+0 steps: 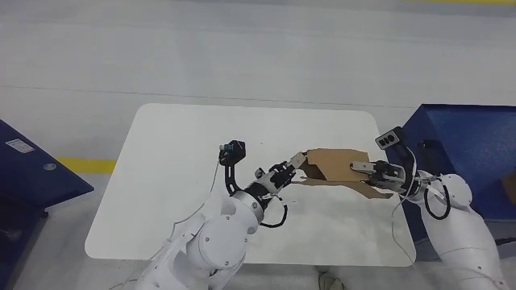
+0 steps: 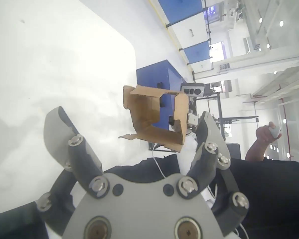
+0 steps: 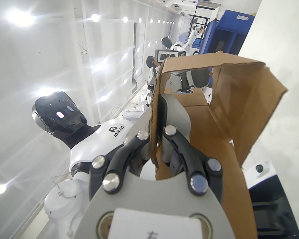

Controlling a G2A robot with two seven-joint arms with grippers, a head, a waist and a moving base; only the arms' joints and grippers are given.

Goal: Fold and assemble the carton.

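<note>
The carton [image 1: 334,163] is a brown cardboard sleeve, opened into a rough square tube with its end flaps loose and ragged. It hangs over the right half of the counter [image 1: 185,177]. I cannot tell whether its lowest flap touches the counter top.

The right end effector [image 3: 155,125] is over the counter's right edge, pinching one wall of the carton. One finger is inside the tube and one outside, with the wall's cut edge running up between them.

The left end effector [image 2: 130,123] is over the counter's front middle, its fingers spread wide and holding nothing. In the left wrist view it faces the open end of the tube and is near it but apart from it.

The carton looks light and thin. It is probably stiff across each flat panel, hinges readily at the scored creases and buckles under a hard squeeze. With one wall held, the tube is likely to skew into a diamond when pushed. The torn flap edges look weak, so they are poor places to pull.

A better hold for the free end effector would be a flat panel close to a crease on the side opposite the pinched wall. The flaps can then be pressed in along their score lines rather than at their tips.
</note>
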